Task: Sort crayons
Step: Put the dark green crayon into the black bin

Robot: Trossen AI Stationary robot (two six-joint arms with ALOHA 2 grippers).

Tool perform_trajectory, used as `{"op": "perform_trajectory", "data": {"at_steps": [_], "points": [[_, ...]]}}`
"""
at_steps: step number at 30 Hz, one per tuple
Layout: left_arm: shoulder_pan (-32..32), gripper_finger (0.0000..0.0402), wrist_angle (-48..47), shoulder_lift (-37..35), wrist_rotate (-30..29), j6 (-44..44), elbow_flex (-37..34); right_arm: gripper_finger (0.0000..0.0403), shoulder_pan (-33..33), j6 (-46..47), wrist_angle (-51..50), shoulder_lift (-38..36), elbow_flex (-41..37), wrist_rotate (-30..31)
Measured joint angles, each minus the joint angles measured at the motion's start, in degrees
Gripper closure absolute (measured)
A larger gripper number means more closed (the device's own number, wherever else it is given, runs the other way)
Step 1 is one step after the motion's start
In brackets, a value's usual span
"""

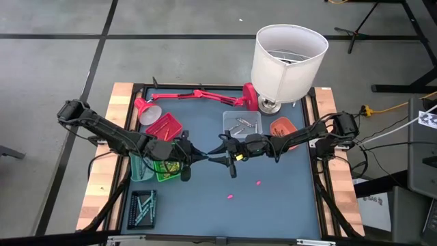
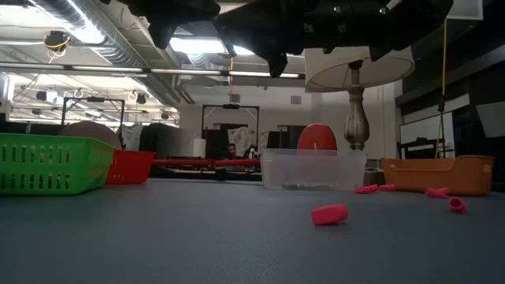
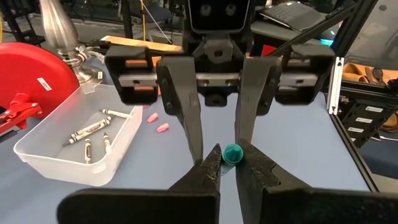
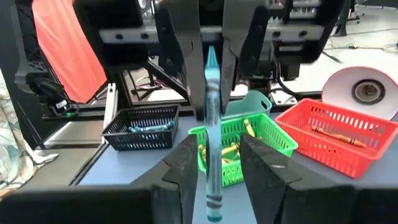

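At the middle of the blue table (image 1: pixel 273 205), the two arms are meeting tip to tip. A white lamp (image 1: pixel 290 58) is standing at one o'clock, a clear tub (image 1: pixel 242 123) of grey crayons (image 3: pixel 87 130) at twelve, and a green basket (image 1: pixel 164 171) at nine. The left gripper (image 3: pixel 225 157) is pinching one end of a teal crayon (image 4: pixel 211 155), held above the table. The right gripper (image 1: pixel 222 145) is facing it, fingers spread on either side of the crayon without touching it.
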Motion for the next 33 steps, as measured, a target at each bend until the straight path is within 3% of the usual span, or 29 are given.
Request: {"op": "perform_trajectory", "data": {"at_steps": [6,16,28,33], "points": [[0.0,0.039,-0.4,0.0,0.0,0.0,0.0,0.0285,0.0,0.0,-5.6,-3.9,0.0,0.0],[0.0,0.0389,-0.6,0.0,0.0,0.0,0.0,0.0288,0.0,0.0,-27.1,-15.7,0.0,0.0],[0.0,0.0389,-1.6,0.0,0.0,-0.1,0.0,0.0393,0.0,0.9,-44.9,-35.6,0.0,0.0],[0.0,0.0389,-1.6,0.0,0.0,-0.1,0.0,0.0389,0.0,0.9,-52.7,-44.2,0.0,0.2]]}}
